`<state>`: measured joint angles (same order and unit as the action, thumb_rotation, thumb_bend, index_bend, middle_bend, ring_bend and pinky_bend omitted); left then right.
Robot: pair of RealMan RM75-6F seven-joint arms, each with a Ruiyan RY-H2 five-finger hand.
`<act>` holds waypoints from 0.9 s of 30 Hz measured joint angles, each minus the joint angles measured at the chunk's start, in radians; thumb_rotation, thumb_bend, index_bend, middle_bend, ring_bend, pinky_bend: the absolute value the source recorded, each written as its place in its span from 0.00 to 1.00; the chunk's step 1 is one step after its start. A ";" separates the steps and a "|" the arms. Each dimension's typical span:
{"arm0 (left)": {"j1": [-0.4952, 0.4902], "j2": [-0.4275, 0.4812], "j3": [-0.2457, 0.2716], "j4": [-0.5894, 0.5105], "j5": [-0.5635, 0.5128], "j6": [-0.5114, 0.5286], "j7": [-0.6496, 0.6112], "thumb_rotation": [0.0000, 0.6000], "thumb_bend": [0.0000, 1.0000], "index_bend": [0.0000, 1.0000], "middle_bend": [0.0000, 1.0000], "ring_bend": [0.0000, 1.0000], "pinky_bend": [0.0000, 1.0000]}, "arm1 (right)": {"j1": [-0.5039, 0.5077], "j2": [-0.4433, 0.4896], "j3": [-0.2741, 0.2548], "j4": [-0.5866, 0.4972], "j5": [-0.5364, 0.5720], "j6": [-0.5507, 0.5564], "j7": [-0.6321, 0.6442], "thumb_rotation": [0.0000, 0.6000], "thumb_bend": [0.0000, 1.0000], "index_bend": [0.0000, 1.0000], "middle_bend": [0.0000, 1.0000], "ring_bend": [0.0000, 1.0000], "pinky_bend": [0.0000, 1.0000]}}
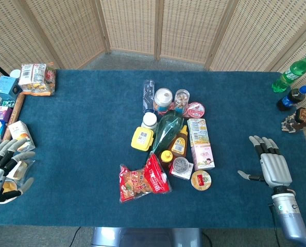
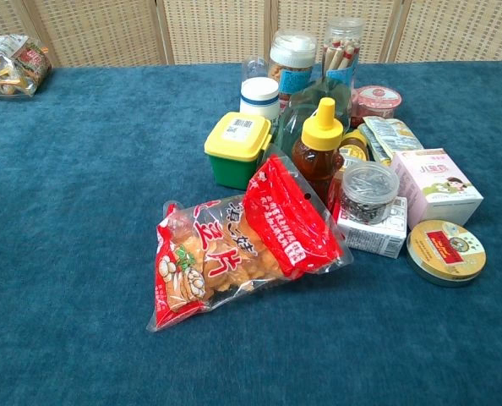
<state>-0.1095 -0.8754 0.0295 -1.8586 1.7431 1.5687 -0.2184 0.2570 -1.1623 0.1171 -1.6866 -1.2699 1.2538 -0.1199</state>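
A pile of groceries lies mid-table: a red snack bag (image 1: 142, 181) (image 2: 234, 245), a yellow-lidded green tub (image 1: 141, 139) (image 2: 237, 149), a honey bottle with a yellow cap (image 1: 179, 141) (image 2: 321, 152), a pink carton (image 1: 202, 156) (image 2: 437, 186), a round gold tin (image 1: 201, 179) (image 2: 445, 250) and a green bottle lying flat (image 1: 167, 128). My right hand (image 1: 271, 163) hovers open, fingers spread, to the right of the pile, nearest the tin. My left hand (image 1: 1, 170) is open at the table's left edge, over small packets. Neither hand shows in the chest view.
A snack pack (image 1: 35, 78) (image 2: 10, 55) lies at the back left. Boxes (image 1: 3, 103) line the left edge. A green soda bottle (image 1: 293, 72), a dark cola bottle (image 1: 292, 98) and a small brown jar (image 1: 302, 117) stand at the back right. Wicker screens (image 1: 158, 25) close the back.
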 measured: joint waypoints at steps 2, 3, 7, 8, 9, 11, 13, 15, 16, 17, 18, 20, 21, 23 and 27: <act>-0.001 0.001 0.004 -0.003 0.004 -0.004 -0.002 1.00 0.37 0.24 0.09 0.00 0.00 | 0.000 0.000 0.000 0.001 -0.001 0.000 0.002 0.75 0.00 0.00 0.00 0.00 0.00; -0.001 0.001 0.006 -0.004 0.005 -0.005 -0.002 1.00 0.37 0.24 0.09 0.00 0.00 | -0.001 0.001 -0.001 0.001 -0.001 -0.001 0.005 0.76 0.00 0.00 0.00 0.00 0.00; 0.004 -0.001 0.011 -0.003 0.009 -0.002 -0.005 1.00 0.37 0.24 0.08 0.00 0.00 | -0.004 0.004 -0.005 0.001 -0.008 -0.003 0.016 0.76 0.00 0.00 0.00 0.00 0.00; 0.006 -0.001 0.011 -0.002 0.010 0.003 -0.007 1.00 0.37 0.24 0.08 0.00 0.00 | -0.005 0.006 -0.007 0.001 -0.011 -0.003 0.020 0.76 0.00 0.00 0.00 0.00 0.00; 0.007 -0.001 0.011 -0.001 0.011 0.007 -0.010 1.00 0.37 0.24 0.08 0.00 0.00 | -0.006 0.009 -0.008 0.001 -0.013 -0.002 0.025 0.76 0.00 0.00 0.00 0.00 0.00; 0.010 0.001 0.011 0.001 0.013 0.013 -0.019 1.00 0.37 0.23 0.08 0.00 0.00 | -0.007 0.013 -0.008 -0.001 -0.017 -0.004 0.034 0.76 0.00 0.00 0.00 0.00 0.00; 0.010 0.003 0.011 0.003 0.017 0.015 -0.022 1.00 0.37 0.23 0.08 0.00 0.00 | -0.006 0.019 -0.010 -0.004 -0.026 -0.009 0.047 0.76 0.00 0.00 0.00 0.00 0.00; 0.007 0.002 0.011 0.005 0.019 0.012 -0.025 1.00 0.37 0.23 0.08 0.00 0.00 | 0.001 0.025 -0.012 -0.007 -0.035 -0.024 0.054 0.76 0.00 0.00 0.00 0.00 0.00; 0.006 0.002 0.010 0.005 0.019 0.010 -0.026 1.00 0.37 0.23 0.08 0.00 0.00 | 0.006 0.027 -0.012 -0.010 -0.038 -0.033 0.057 0.76 0.00 0.00 0.00 0.00 0.00; 0.004 0.001 0.010 0.005 0.019 0.007 -0.028 1.00 0.37 0.23 0.08 0.00 0.00 | 0.012 0.029 -0.012 -0.012 -0.041 -0.045 0.060 0.76 0.00 0.00 0.00 0.00 0.00; 0.002 0.000 0.009 0.006 0.019 0.005 -0.030 1.00 0.37 0.23 0.08 0.00 0.00 | 0.022 0.032 -0.012 -0.016 -0.045 -0.062 0.063 0.76 0.00 0.00 0.00 0.00 0.00; -0.002 -0.003 0.009 0.009 0.021 0.001 -0.032 1.00 0.37 0.23 0.08 0.00 0.00 | 0.041 0.035 -0.010 -0.022 -0.049 -0.091 0.065 0.76 0.00 0.00 0.00 0.00 0.00; -0.002 -0.003 0.009 0.009 0.021 0.000 -0.032 1.00 0.37 0.23 0.08 0.00 0.00 | 0.056 0.037 -0.007 -0.026 -0.049 -0.111 0.063 0.75 0.00 0.00 0.00 0.00 0.00; -0.001 -0.003 0.011 0.012 0.022 0.000 -0.033 1.00 0.37 0.23 0.08 0.00 0.00 | 0.079 0.038 -0.001 -0.033 -0.044 -0.139 0.056 0.75 0.00 0.00 0.00 0.00 0.00; 0.004 -0.002 0.013 0.019 0.017 0.005 -0.038 1.00 0.37 0.23 0.08 0.00 0.00 | 0.129 0.036 0.011 -0.044 -0.025 -0.198 0.026 0.75 0.00 0.00 0.00 0.00 0.00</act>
<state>-0.1055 -0.8775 0.0429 -1.8397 1.7601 1.5734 -0.2566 0.3857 -1.1261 0.1286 -1.7301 -1.2944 1.0560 -0.0943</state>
